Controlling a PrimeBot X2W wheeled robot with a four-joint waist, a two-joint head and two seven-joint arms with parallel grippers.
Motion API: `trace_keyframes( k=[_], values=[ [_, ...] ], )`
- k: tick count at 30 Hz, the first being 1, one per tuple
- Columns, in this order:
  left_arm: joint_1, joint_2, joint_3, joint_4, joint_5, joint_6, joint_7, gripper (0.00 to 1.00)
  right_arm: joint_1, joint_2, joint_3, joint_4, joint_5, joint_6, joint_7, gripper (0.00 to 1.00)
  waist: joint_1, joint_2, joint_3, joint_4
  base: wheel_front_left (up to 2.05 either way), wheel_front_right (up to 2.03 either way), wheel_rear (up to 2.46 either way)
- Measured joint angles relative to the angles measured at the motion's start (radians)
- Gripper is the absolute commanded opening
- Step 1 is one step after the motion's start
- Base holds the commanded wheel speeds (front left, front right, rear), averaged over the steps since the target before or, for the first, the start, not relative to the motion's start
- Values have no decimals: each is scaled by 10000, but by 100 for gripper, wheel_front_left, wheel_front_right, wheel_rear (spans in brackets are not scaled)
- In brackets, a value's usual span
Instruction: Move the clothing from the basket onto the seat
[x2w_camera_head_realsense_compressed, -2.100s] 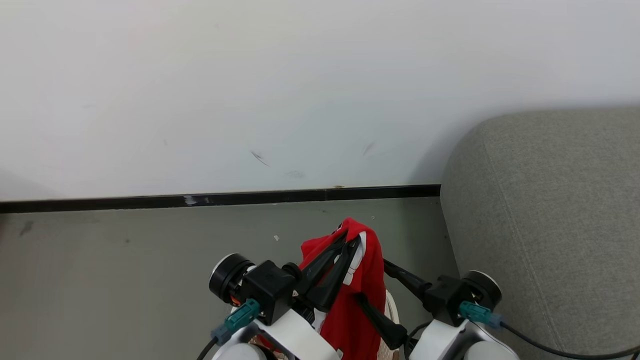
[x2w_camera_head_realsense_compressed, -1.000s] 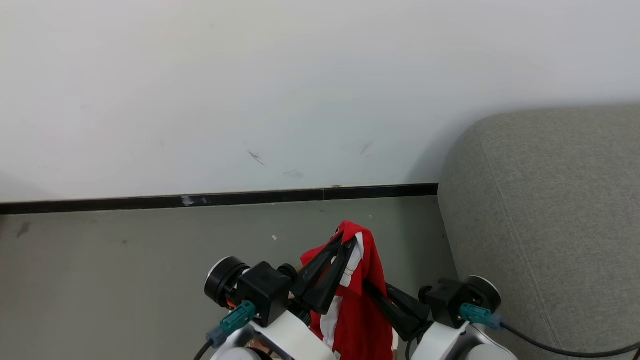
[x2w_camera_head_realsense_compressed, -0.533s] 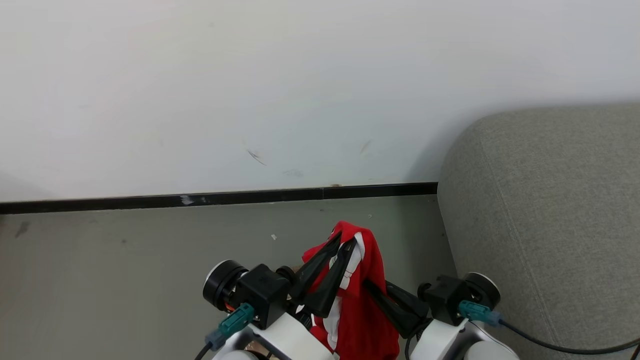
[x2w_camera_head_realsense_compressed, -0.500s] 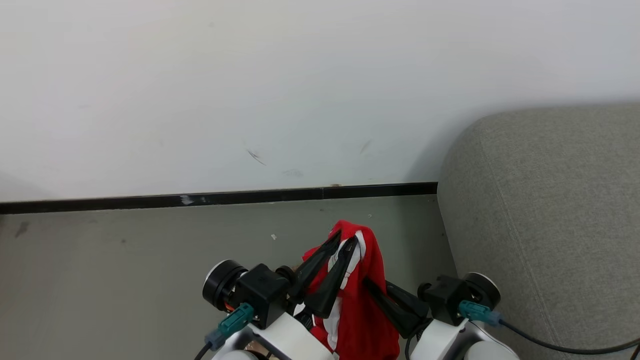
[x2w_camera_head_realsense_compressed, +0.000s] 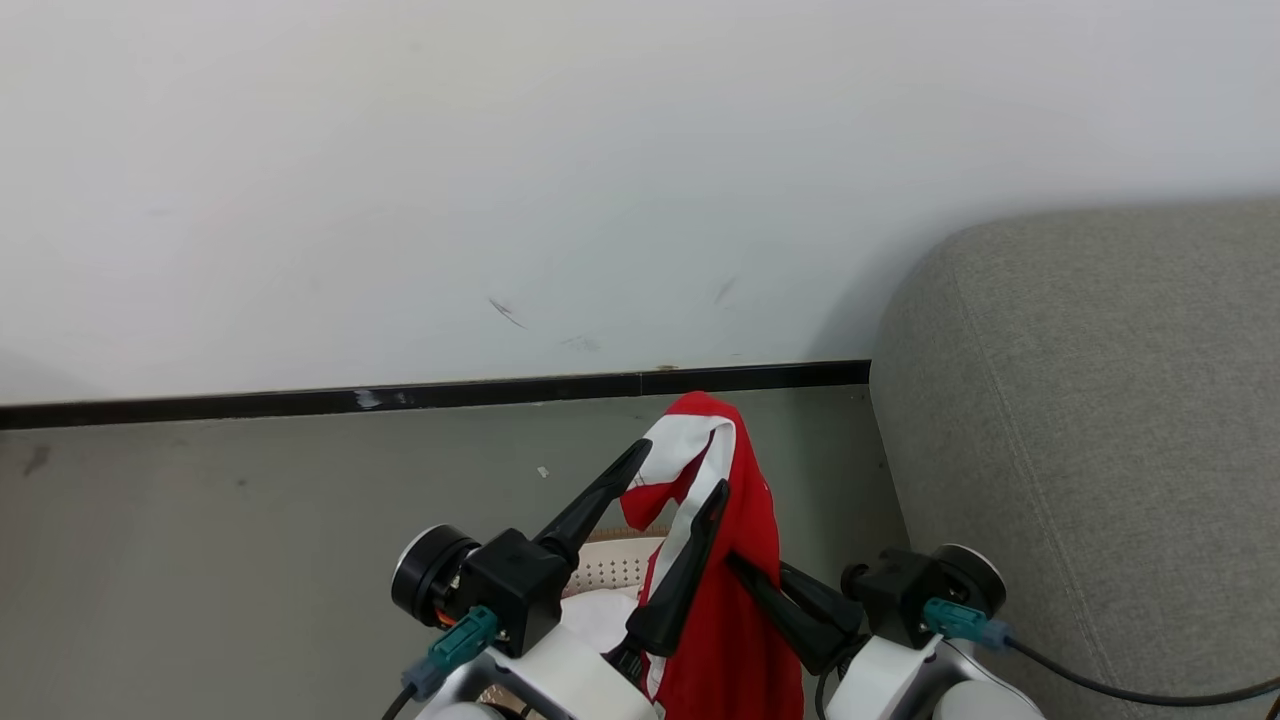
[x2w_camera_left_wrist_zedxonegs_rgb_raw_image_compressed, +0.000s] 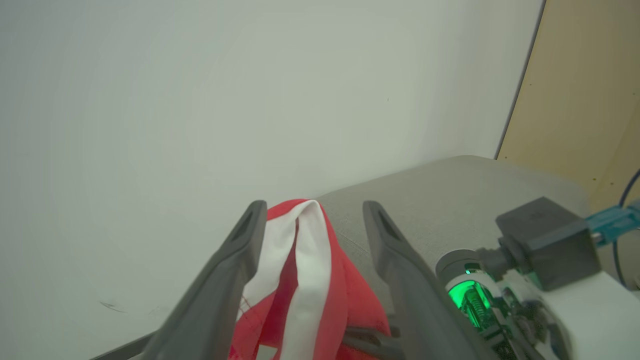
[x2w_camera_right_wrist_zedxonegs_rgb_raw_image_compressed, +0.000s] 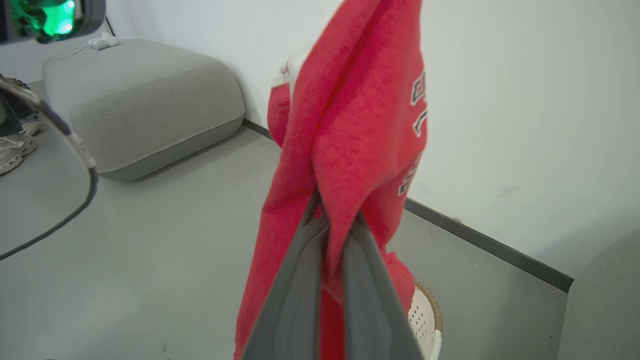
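Observation:
The red clothing (x2w_camera_head_realsense_compressed: 735, 620) with a white panel hangs above the basket (x2w_camera_head_realsense_compressed: 612, 566), pinched by my right gripper (x2w_camera_head_realsense_compressed: 745, 572), which is shut on a fold of it. In the right wrist view the right gripper (x2w_camera_right_wrist_zedxonegs_rgb_raw_image_compressed: 332, 222) clamps the red cloth, and the basket's rim (x2w_camera_right_wrist_zedxonegs_rgb_raw_image_compressed: 434, 306) shows below. My left gripper (x2w_camera_head_realsense_compressed: 680, 470) stands open, its fingers either side of the garment's top. In the left wrist view the left gripper (x2w_camera_left_wrist_zedxonegs_rgb_raw_image_compressed: 313, 212) straddles the clothing (x2w_camera_left_wrist_zedxonegs_rgb_raw_image_compressed: 310, 260) without squeezing it. The grey seat (x2w_camera_head_realsense_compressed: 1090, 420) lies to the right, apart from the cloth.
A white wall with a black skirting board (x2w_camera_head_realsense_compressed: 300, 402) runs behind, above grey floor (x2w_camera_head_realsense_compressed: 200, 560). In the right wrist view a grey upholstered block (x2w_camera_right_wrist_zedxonegs_rgb_raw_image_compressed: 140, 105) stands by the wall and a shoe (x2w_camera_right_wrist_zedxonegs_rgb_raw_image_compressed: 12, 145) is at the left edge. A tan panel (x2w_camera_left_wrist_zedxonegs_rgb_raw_image_compressed: 585, 100) borders the seat.
My left gripper has sprung open and let go of the clothing, whose white panel now shows. The cloth's top has risen slightly. My right gripper has closed on it.

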Motion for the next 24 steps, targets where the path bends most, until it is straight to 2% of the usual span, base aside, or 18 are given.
trace_keyframes(
  k=[14,24],
  values=[
    [210,313,75,451,165,15,-31,100,0,-63,-196,-117,0,0,0,0,0,0,56,-208,0,0,0],
    [225,504,75,650,341,-4,-489,100,2,-213,-510,-334,-2,0,2,0,0,0,92,-408,0,0,0]
  ],
)
